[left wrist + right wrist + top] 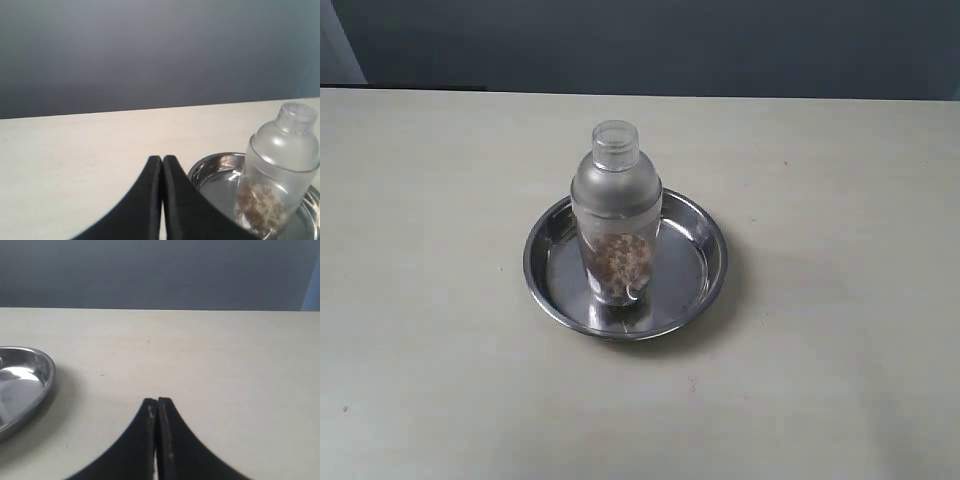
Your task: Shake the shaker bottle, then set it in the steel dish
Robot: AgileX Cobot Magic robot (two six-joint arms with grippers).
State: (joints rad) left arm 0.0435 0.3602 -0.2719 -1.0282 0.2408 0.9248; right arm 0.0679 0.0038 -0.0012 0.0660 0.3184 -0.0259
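no readable text, labels, or numbers

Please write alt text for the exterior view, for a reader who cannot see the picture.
A frosted clear shaker bottle with brown granules inside stands upright in a round, shiny steel dish, roughly at its centre. The dish rests on a pale table, with a dark wall behind.
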